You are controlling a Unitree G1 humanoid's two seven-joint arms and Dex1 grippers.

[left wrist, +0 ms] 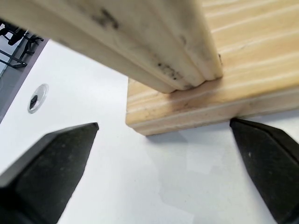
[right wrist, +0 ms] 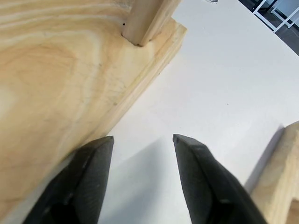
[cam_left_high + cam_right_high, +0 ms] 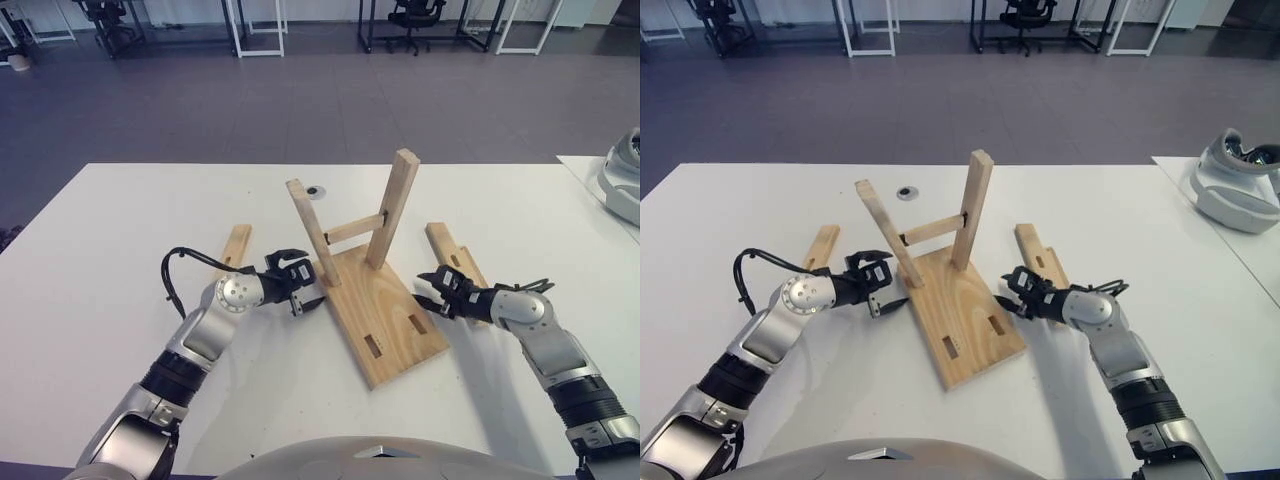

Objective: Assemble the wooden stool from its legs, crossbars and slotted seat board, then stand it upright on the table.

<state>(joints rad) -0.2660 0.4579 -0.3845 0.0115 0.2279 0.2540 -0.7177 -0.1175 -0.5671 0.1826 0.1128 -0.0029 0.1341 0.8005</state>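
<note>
Left gripper [image 3: 312, 286] and right gripper [image 3: 422, 291], jaws open and empty, flank the centre-frame board [image 3: 392, 318], seemingly pushing it round to straighten it.

Right gripper [image 3: 424, 290] over near end of loose leg [image 3: 447, 247]; white object [image 3: 620, 178] cut off.

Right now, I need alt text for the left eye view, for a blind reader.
A pale wooden slotted seat board lies flat on a white table with two wooden legs standing in it, joined by a crossbar. The open left gripper and open right gripper flank the board; a loose wooden piece lies beyond the left, another loose piece beyond the right.
</note>
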